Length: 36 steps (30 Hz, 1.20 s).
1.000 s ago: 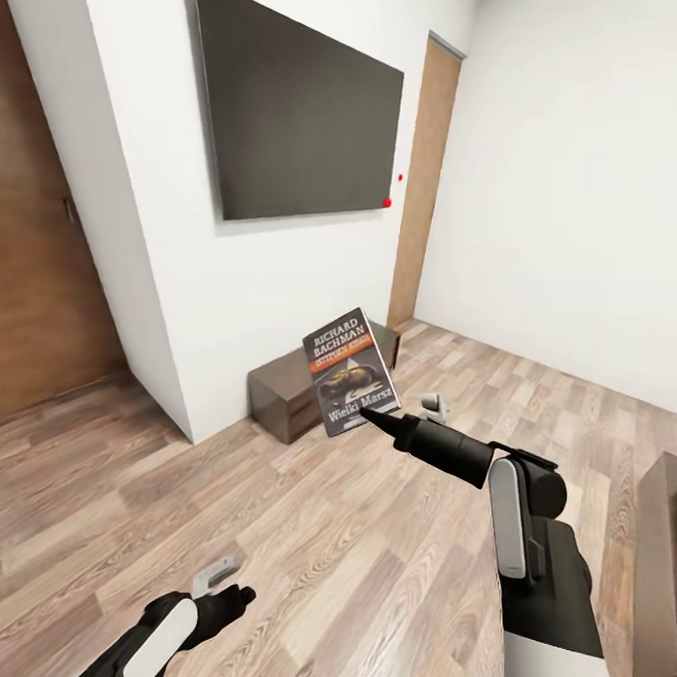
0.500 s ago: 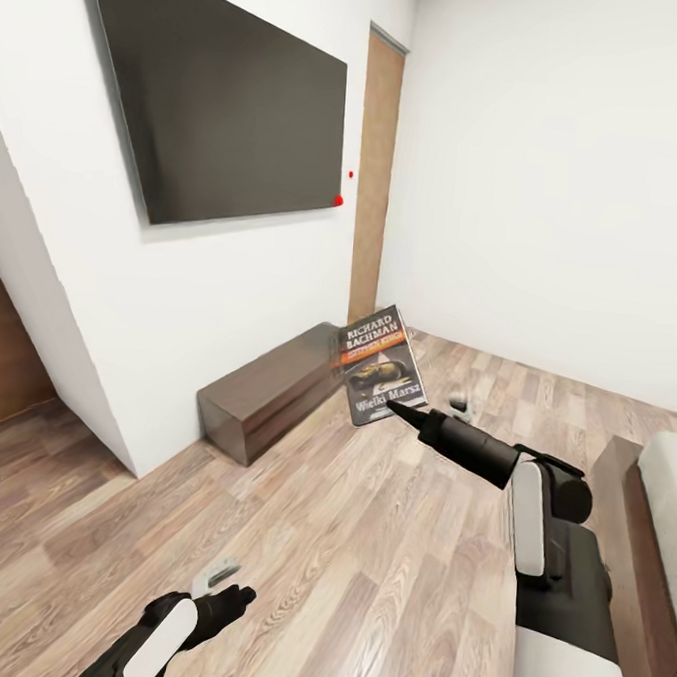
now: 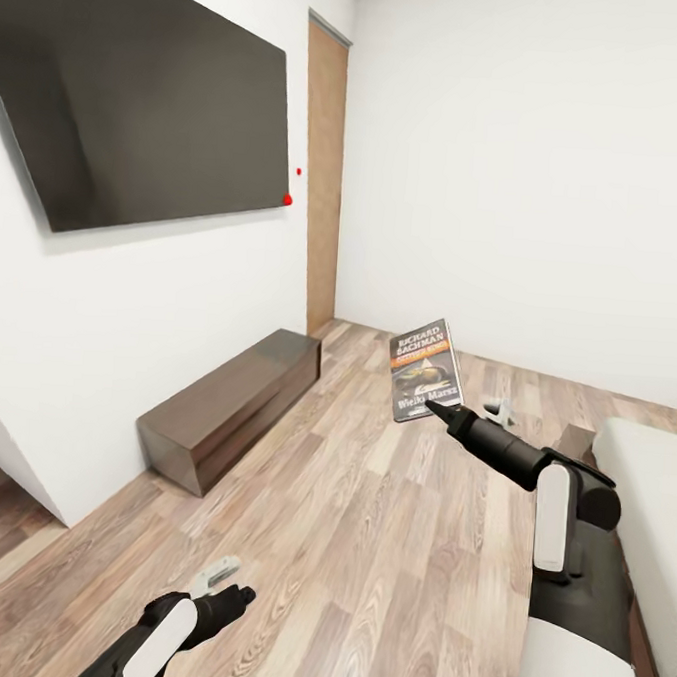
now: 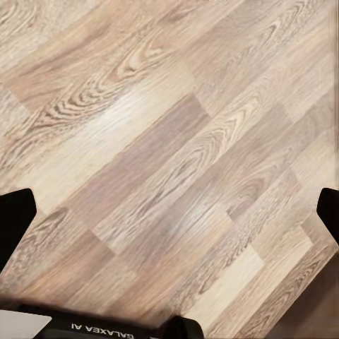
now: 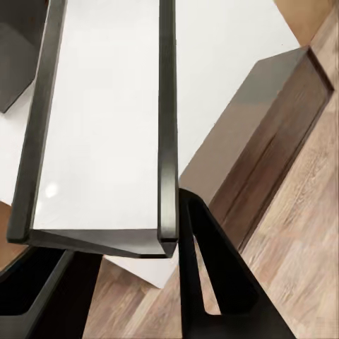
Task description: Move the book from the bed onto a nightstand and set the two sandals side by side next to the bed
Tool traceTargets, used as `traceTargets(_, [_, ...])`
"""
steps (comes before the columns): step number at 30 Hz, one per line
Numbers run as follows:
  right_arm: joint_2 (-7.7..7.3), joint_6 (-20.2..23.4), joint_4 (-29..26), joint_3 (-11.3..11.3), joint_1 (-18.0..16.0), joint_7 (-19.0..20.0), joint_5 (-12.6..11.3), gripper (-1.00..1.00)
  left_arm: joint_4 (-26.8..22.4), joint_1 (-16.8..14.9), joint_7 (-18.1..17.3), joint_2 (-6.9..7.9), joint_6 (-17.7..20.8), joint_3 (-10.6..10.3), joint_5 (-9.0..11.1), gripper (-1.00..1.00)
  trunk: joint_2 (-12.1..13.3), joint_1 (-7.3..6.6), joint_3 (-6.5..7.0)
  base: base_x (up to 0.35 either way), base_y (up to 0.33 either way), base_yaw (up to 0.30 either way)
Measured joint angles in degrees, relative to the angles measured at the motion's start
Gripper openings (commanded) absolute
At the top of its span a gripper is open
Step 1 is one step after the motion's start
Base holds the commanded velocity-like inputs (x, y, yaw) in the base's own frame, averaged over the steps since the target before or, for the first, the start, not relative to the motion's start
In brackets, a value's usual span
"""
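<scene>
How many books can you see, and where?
1. The book is held up in the air by the right gripper, over the wood floor near the bed. More books could be somewhere the cameras don't reach.

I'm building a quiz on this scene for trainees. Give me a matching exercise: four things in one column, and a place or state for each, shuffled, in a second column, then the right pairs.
Things:
1. book
2. left claw
3. TV
4. low cabinet

Places or states:
A. on the floor against the wall
B. open, over bare floor
C. mounted on the wall
D. held upright in the right claw

Pairs: 1-D, 2-B, 3-C, 4-A
</scene>
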Motion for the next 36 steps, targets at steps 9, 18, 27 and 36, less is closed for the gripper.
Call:
traceTargets(9, [0.05, 0.05, 0.06, -1.29, -0.21, -1.35, -0.27, -1.00, 0.00, 0.00, 0.00, -0.02, 0.00, 0.00, 0.00, 1.00, 0.00, 0.00, 0.00, 0.330, 0.000, -0.266])
traceTargets(18, [0.05, 0.06, 0.02, -1.37, -0.15, -1.49, -0.82, -1.00, 0.00, 0.00, 0.01, 0.02, 0.00, 0.01, 0.03, 1.00, 0.00, 0.00, 0.00, 0.326, 0.036, -0.266])
traceTargets(27, [-0.02, 0.07, 0.02, -1.37, -0.15, -1.57, -1.92, -1.00, -0.01, 0.00, 0.01, 0.02, 0.01, 0.01, 0.08, 1.00, 0.00, 0.00, 0.00, 0.310, 0.124, -0.266])
traceTargets(36, [-0.04, 0.07, 0.04, -1.36, -0.14, -1.58, -2.07, -1.00, -0.01, 0.00, 0.02, 0.02, 0.01, 0.01, 0.09, 1.00, 0.00, 0.00, 0.00, 0.298, 0.148, -0.266])
